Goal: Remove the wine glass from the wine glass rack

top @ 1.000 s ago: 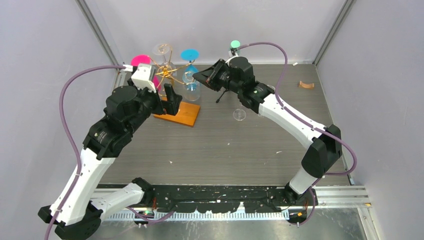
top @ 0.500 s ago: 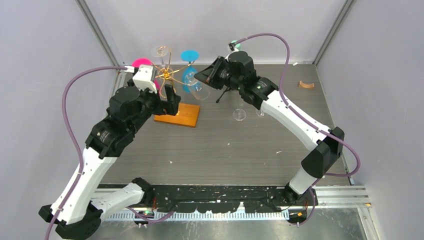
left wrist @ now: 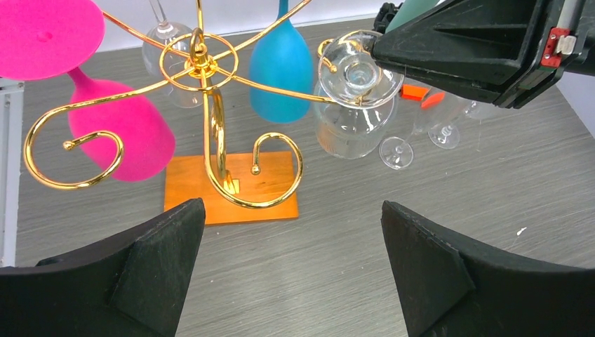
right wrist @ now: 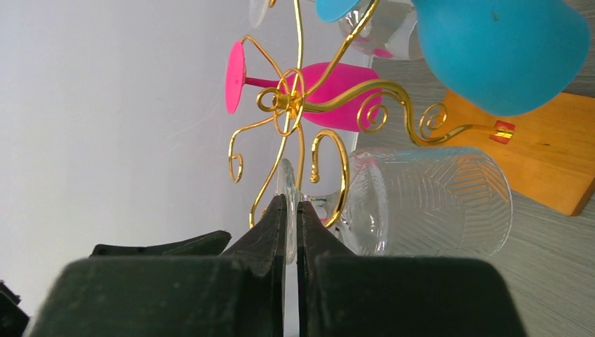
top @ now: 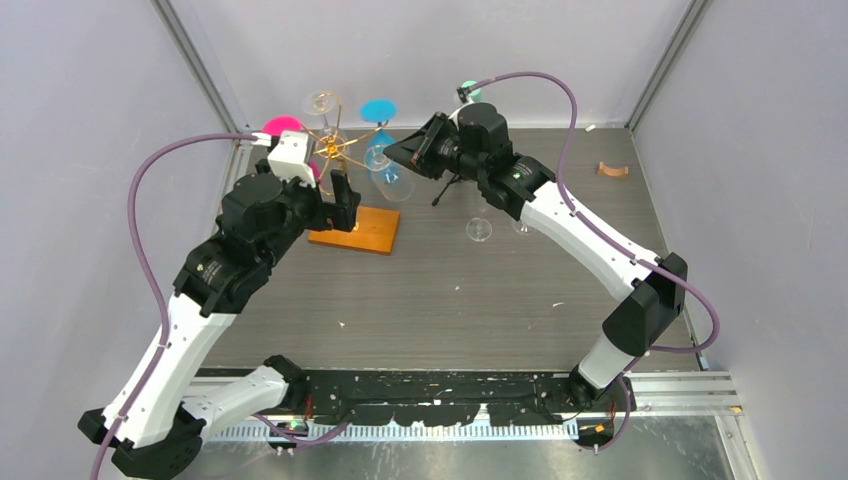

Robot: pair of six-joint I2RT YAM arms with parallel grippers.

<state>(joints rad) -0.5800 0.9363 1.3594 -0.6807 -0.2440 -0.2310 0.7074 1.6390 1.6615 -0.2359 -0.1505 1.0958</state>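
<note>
The right gripper (right wrist: pixel 285 205) is pinched tight on the thin foot of the clear wine glass (right wrist: pixel 428 203). The glass hangs bowl-down at the outer curl of one arm of the gold wine glass rack (left wrist: pixel 210 105), its stem apparently not yet out of the scroll. I'd say the trick is to slide the foot straight outward along the wire, level and untwisted, away from the blue glass (left wrist: pixel 283 67) just beside it. The left gripper (left wrist: pixel 292 205) hovers spread wide and empty high above the wooden base (left wrist: pixel 231 193); pressing on that would stop the rack tipping.
</note>
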